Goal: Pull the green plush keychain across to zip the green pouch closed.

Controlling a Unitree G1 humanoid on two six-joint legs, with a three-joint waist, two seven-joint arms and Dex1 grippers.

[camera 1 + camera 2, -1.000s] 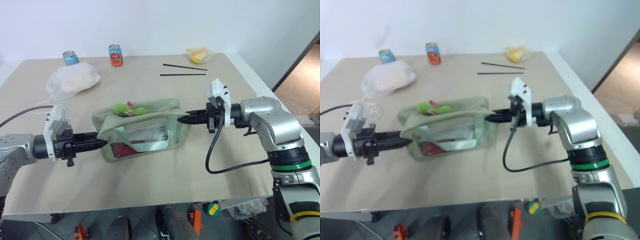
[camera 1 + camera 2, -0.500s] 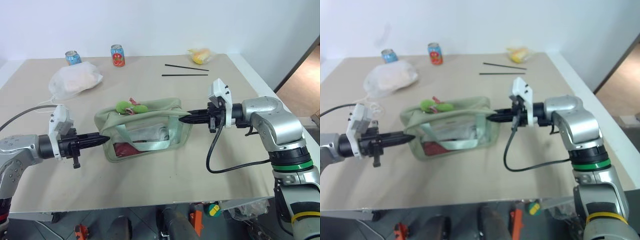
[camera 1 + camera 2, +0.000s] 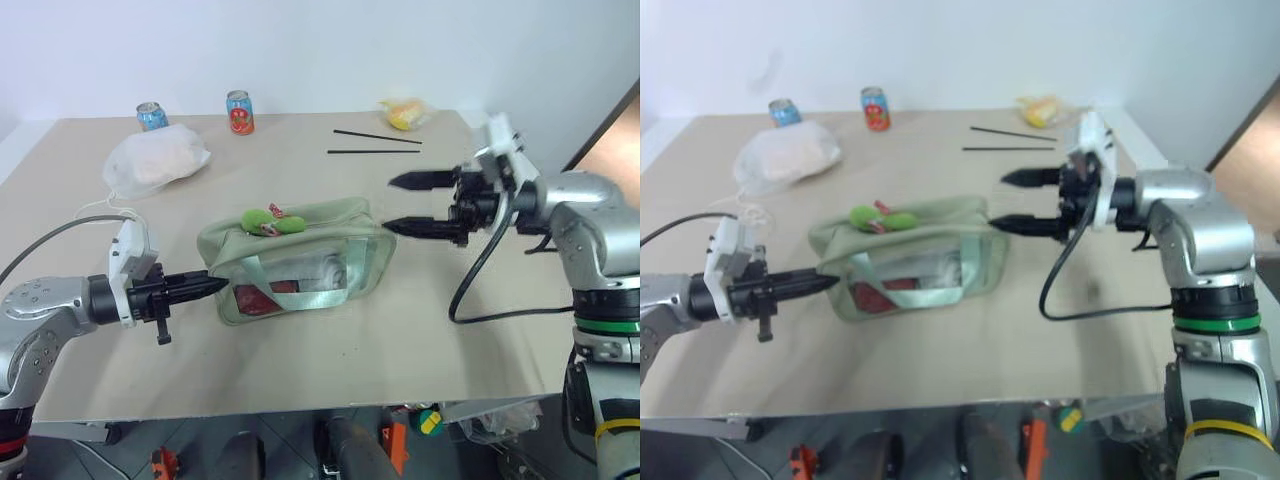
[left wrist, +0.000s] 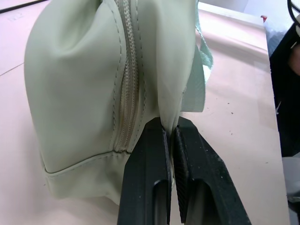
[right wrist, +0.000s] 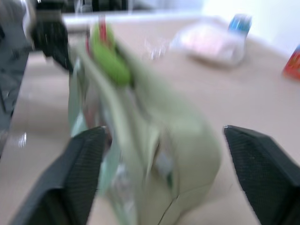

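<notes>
On the table, left gripper (image 3: 205, 285) pinches the green pouch (image 3: 300, 262) end; right gripper (image 3: 405, 205), jaws spread, must next seize the green plush keychain (image 3: 268, 221)

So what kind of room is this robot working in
Probably a lab or test room: a plain tan table against a bare white wall, staged with props such as the green pouch, soda cans and black sticks.

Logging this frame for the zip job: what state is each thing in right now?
green pouch: upright on table, one end pinched
green plush keychain: lying on pouch top, unheld
left tool: shut on pouch fabric
right tool: open, off the pouch
two cans: upright
white bag: slumped on table
</notes>
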